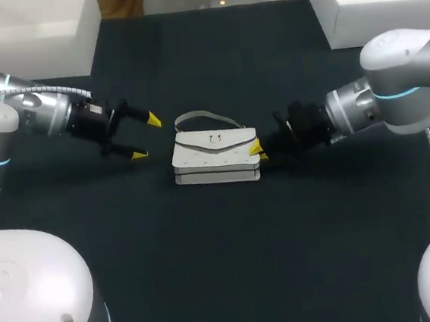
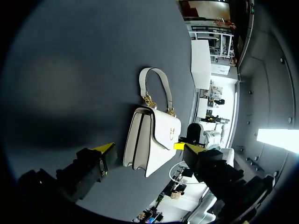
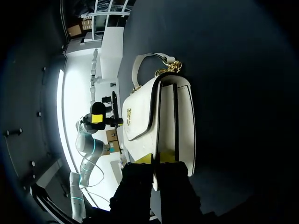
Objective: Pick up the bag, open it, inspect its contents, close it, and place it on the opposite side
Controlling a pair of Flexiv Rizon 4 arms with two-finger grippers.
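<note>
- Bag point(image 1: 214, 152) — white, flap shut, resting on the dark table point(image 1: 233, 266) at frame centre, with its handle point(image 1: 205, 117) toward the upper edge.
- Right gripper point(image 1: 260, 152) is at the bag's right end. Its fingers are close together, apparently pinching a thin edge there, though contact is hard to confirm from the right wrist view.
- Left gripper point(image 1: 146, 137) is left of centre, fingers spread, short of the bag and holding nothing.
- Risk: a one-ended pinch on a smooth panel may slip — or the bag may swing and droop when lifted.
- Risk: if the pinch takes in the flap, opening would be blocked.
- Risk: the left gripper may snag the handle on approach.
</note>
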